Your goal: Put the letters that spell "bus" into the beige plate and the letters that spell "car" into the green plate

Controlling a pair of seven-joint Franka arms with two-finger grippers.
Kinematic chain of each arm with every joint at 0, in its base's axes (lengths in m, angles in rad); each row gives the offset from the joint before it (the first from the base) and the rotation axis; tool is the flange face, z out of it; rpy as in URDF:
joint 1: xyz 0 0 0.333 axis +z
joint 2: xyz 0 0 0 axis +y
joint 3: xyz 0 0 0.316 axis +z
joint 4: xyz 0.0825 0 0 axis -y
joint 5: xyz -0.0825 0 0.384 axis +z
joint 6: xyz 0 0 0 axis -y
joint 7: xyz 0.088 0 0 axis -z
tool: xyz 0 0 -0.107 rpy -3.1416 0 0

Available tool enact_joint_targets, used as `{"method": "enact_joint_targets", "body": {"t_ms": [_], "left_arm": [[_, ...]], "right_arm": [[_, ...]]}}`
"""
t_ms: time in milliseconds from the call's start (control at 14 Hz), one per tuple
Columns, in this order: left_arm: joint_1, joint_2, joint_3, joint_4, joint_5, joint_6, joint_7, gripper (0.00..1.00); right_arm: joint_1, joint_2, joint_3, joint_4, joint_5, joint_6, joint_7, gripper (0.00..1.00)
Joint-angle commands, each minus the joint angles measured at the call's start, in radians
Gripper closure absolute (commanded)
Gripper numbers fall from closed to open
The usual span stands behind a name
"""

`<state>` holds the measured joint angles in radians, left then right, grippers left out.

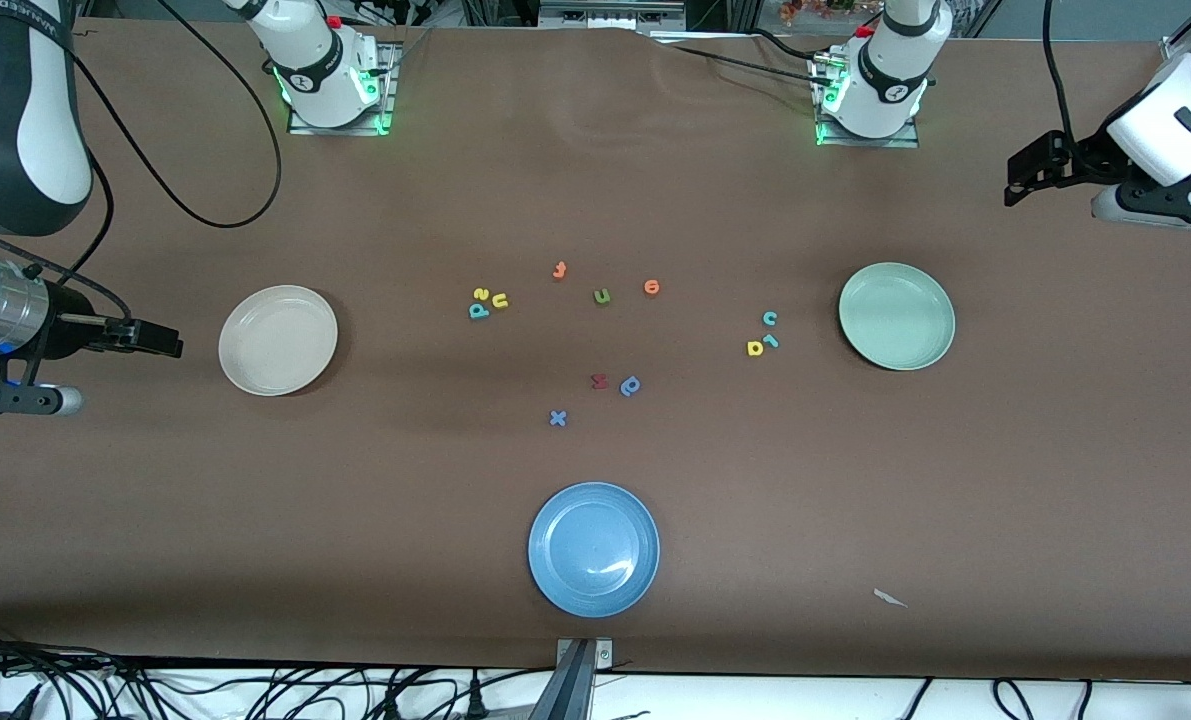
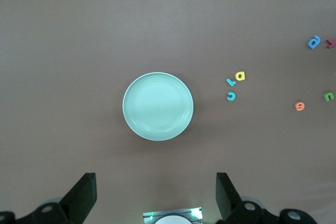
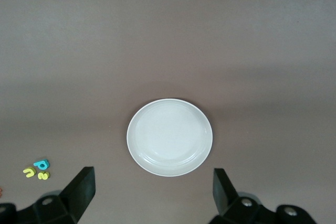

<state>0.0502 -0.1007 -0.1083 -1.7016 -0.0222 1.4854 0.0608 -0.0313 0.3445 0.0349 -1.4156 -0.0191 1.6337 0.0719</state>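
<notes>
The "bus" letters (image 1: 488, 301), a teal b (image 1: 478, 311), a yellow s (image 1: 481, 293) and a yellow u (image 1: 500, 300), lie bunched together on the table (image 1: 595, 200), between the beige plate (image 1: 278, 340) and the table's middle; none is in a plate. The right gripper (image 3: 149, 190) hangs high over the right arm's end of the table, its fingers (image 3: 81, 188) spread wide and holding nothing, with the beige plate seen between them in the right wrist view. The left gripper (image 2: 155, 192) hangs likewise over the left arm's end, fingers (image 2: 226, 192) wide apart and holding nothing, looking down on the green plate (image 1: 896, 315). The right arm waits; the left arm is moving slowly. The "car" letters (image 1: 763, 335), a teal c (image 1: 770, 318), a teal r (image 1: 771, 342) and a yellow a (image 1: 754, 348), sit close together just beside the green plate, toward the table's middle. Between the two clusters lie an orange t (image 1: 559, 270), an olive u (image 1: 602, 295) and an orange o (image 1: 651, 287). Nearer the front camera are a dark red letter (image 1: 599, 381), a blue p-like letter (image 1: 630, 385) touching or just beside it, and a blue x (image 1: 557, 418). Nearer still sits a blue plate (image 1: 593, 549), and a white scrap (image 1: 889, 598) lies toward the left arm's end, near the table's front edge.
</notes>
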Motion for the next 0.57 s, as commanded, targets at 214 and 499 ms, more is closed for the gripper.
{"method": "enact_joint_targets", "body": {"t_ms": [214, 499], "left_arm": [[0.003, 0.013, -0.013, 0.034, -0.016, -0.027, 0.007, 0.0], [0.003, 0.013, -0.011, 0.034, -0.016, -0.027, 0.007, 0.0]], "right_arm": [[-0.013, -0.019, 0.011, -0.013, 0.019, -0.003, 0.006, 0.0], [-0.013, -0.019, 0.011, -0.013, 0.019, -0.009, -0.006, 0.0]]}}
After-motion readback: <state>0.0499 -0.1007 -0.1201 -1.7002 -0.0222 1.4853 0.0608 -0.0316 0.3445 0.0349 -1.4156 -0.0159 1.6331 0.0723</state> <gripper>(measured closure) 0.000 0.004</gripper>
